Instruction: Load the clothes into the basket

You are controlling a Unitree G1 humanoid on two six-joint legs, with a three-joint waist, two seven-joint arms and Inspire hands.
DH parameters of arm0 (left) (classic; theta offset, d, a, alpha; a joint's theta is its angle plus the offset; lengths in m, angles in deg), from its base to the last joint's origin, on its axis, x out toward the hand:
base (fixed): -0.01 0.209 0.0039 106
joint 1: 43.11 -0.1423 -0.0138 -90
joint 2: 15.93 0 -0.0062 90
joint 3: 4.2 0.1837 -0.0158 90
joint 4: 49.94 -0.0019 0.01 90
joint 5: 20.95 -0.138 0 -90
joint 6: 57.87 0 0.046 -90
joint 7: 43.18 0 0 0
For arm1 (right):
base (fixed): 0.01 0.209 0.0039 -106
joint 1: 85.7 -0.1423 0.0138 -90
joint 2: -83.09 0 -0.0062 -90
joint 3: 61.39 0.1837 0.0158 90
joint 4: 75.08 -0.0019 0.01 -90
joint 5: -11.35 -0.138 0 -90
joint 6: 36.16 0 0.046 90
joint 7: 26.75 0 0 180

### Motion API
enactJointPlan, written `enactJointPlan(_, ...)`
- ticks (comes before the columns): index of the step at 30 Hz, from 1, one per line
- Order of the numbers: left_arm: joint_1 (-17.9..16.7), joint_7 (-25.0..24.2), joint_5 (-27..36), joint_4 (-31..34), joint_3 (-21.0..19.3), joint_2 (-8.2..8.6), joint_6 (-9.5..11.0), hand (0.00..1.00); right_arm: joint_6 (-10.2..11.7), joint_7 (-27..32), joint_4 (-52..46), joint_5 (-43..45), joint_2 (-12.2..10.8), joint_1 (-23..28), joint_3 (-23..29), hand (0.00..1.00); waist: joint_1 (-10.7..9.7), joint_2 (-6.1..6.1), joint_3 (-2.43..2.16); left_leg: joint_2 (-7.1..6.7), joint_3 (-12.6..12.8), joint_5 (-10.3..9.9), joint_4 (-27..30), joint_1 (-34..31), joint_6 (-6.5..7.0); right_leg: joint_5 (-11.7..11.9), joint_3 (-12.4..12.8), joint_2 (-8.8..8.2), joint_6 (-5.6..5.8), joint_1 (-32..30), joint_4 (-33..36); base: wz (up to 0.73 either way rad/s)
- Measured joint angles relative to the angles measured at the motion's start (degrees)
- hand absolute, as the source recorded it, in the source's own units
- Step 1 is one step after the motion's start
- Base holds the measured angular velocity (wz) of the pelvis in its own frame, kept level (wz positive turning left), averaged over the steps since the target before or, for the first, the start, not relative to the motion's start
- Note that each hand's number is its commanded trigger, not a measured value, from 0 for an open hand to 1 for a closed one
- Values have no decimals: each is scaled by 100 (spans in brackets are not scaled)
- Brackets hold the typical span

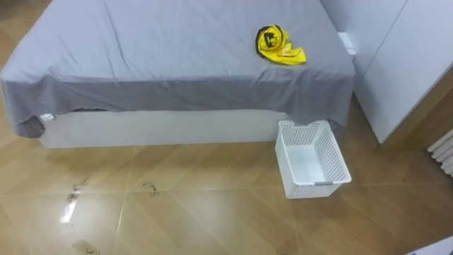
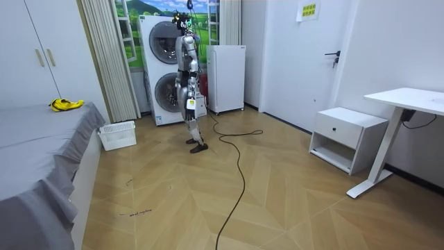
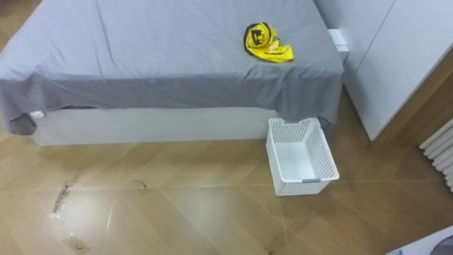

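Observation:
A crumpled yellow garment [image 1: 279,45] with dark markings lies on the grey bed [image 1: 163,64], near its right corner on the side by me. A white perforated basket [image 1: 313,159] stands on the wooden floor just below that corner, with nothing in it. In the room view I stand upright in front of the stacked washing machines [image 2: 163,66], a few steps from the basket [image 2: 117,135] and the garment [image 2: 65,105]. My left hand [image 2: 192,105] and right hand [image 2: 179,96] hang at my sides, too small to read.
A white wardrobe [image 1: 403,64] rises right of the bed, with a pleated curtain beyond it. In the room view a small white fridge [image 2: 227,78], a white bedside cabinet [image 2: 345,137] and a desk [image 2: 402,132] stand along the walls.

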Motion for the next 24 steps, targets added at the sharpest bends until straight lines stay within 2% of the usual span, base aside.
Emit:
enactJointPlan(1,-18,16,94,5,33,-7,21,0,-7,20,4,-55,19,24,5,0,5,-12,-1,-52,-10,12,329,-374,49,-85,83,-51,-21,67,42,42)
enactJointPlan(2,-36,20,142,4,113,-2,20,0,-8,43,-3,-85,39,34,3,0,1,-12,-2,-132,-7,6,172,-541,64,-120,137,-73,-31,92,45,39)
enactJointPlan(3,-50,18,159,5,254,24,23,0,-18,75,2,-141,74,41,4,0,16,-23,-3,-271,12,106,-378,-860,24,-197,211,-128,-7,111,42,21)
enactJointPlan(4,-98,21,166,4,251,67,56,0,-25,116,6,-139,72,47,-1,0,124,-22,-6,-403,7,392,-1164,-1114,-98,-282,445,-132,-17,138,48,4)
enactJointPlan(5,-136,23,162,3,241,84,67,0,-32,118,6,-131,68,50,-1,0,174,-13,-9,-417,18,554,-1554,-1215,-132,-312,527,-132,-31,169,44,-33)
enactJointPlan(6,-230,32,156,-11,226,110,73,0,-63,111,-6,-56,54,44,-5,0,223,35,-2,-362,2,947,-2152,-1366,-125,-421,648,-134,-7,247,44,-58)
enactJointPlan(7,-317,30,146,-26,226,122,71,0,-105,116,-7,-27,43,69,-24,0,274,60,11,-293,22,1319,-2422,-1441,-101,-547,734,-191,24,364,42,-68)
enactJointPlan(8,-337,24,146,-30,226,132,73,0,-135,127,-7,-25,51,86,-61,0,314,44,3,-279,39,1538,-2415,-1460,-77,-614,795,-245,48,408,43,-66)
enactJointPlan(9,-341,4,137,-37,222,160,100,0,-146,178,-7,-8,66,101,-101,0,320,-7,-5,-339,119,1914,-2271,-1504,106,-731,881,-373,151,482,10,-49)
enactJointPlan(10,-324,-28,116,-49,222,185,145,0,-139,243,-7,19,73,99,-97,0,305,-85,-59,-438,221,1972,-1966,-1595,275,-837,934,-533,299,489,17,-40)
enactJointPlan(11,-273,-39,102,-66,223,188,157,0,-135,263,8,18,71,130,-95,0,293,-137,-43,-488,305,1862,-1773,-1637,416,-873,946,-618,361,510,23,-36)
enactJointPlan(12,-148,-72,117,-109,221,193,190,0,-128,293,10,31,78,142,-36,0,292,-207,17,-511,452,1470,-1293,-1714,442,-884,897,-750,434,593,39,-44)
enactJointPlan(13,-96,-121,167,-106,209,193,209,0,-118,307,2,36,83,161,25,0,323,-205,16,-503,553,1118,-901,-1737,488,-826,772,-870,546,659,189,-42)
enactJointPlan(14,-86,-134,190,-96,207,190,226,0,-117,323,-7,31,85,157,24,0,314,-195,7,-503,589,948,-779,-1709,495,-803,728,-937,587,654,353,-37)
enactJointPlan(15,-36,-125,287,-107,234,169,242,0,-106,366,-54,-35,83,184,59,0,273,-189,0,-532,651,651,-611,-1574,520,-726,645,-1051,724,567,903,-20)
enactJointPlan(16,-27,-98,277,-125,238,129,239,0,-83,400,-75,-111,80,185,123,0,189,-176,-11,-605,665,434,-596,-1307,550,-489,546,-1173,851,392,1684,-13)
enactJointPlan(17,-11,-72,270,-123,234,118,243,0,-66,438,-104,-142,83,182,136,0,151,-157,-22,-633,674,341,-623,-1166,568,-251,520,-1228,844,256,2117,3)
enactJointPlan(18,-4,4,272,-116,223,111,267,0,-15,521,-141,-180,85,180,187,0,133,-130,-42,-721,635,222,-808,-803,608,482,476,-1315,777,-7,2942,16)
enactJointPlan(19,4,50,262,-66,240,105,309,0,4,578,-201,-249,92,245,193,0,123,-24,-66,-794,480,184,-1115,-434,624,1136,467,-1316,642,-277,3593,23)
enactJointPlan(20,60,74,262,-41,234,107,341,0,8,607,-277,-298,92,261,210,0,116,-1,-78,-801,417,173,-1259,-267,632,1002,432,-1273,604,-444,3847,29)
enactJointPlan(21,134,109,238,-19,235,123,394,0,32,618,-403,-375,82,254,215,0,134,115,-56,-783,212,162,-1555,88,617,560,249,-1084,454,-857,4173,41)
enactJointPlan(22,193,99,152,2,266,132,442,0,54,627,-550,-524,73,265,211,0,107,230,-51,-717,-53,152,-1760,368,603,181,26,-850,332,-1261,4097,44)
enactJointPlan(23,232,98,151,11,337,128,455,0,66,629,-612,-587,66,234,214,0,100,237,-36,-686,-151,145,-1849,499,593,44,-59,-719,304,-1468,3959,58)
enactJointPlan(24,298,96,145,35,475,109,463,0,76,632,-779,-614,38,217,225,0,66,275,-39,-656,-350,117,-2027,737,569,-96,-178,-517,260,-1869,3448,62)
